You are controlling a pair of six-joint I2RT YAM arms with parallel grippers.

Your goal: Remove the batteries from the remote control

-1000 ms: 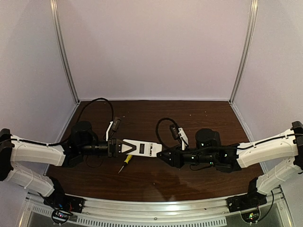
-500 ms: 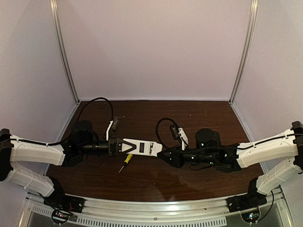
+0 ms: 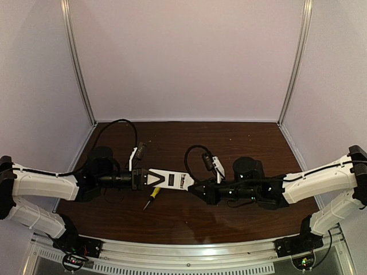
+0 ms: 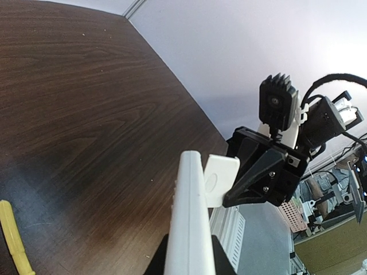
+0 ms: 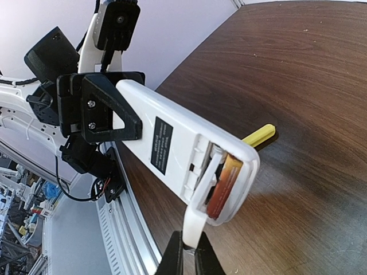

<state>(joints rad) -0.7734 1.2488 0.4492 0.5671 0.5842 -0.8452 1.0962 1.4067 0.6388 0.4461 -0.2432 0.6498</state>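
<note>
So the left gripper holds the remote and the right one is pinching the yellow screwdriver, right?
No: the right gripper pinches a small white plastic piece at the remote's end; the screwdriver lies on the table, per the right wrist view.

A yellow-handled screwdriver (image 3: 152, 195) lies aslant on the dark wood surface (image 3: 183, 220), tip toward the near rail (image 3: 189, 247) (only its handle shows in the wrist views). Pale lilac walls (image 3: 189, 57) close three sides, metal posts (image 3: 78, 63) at the back corners. Pale specks (image 3: 230, 137) dot the surface's far part.
</note>
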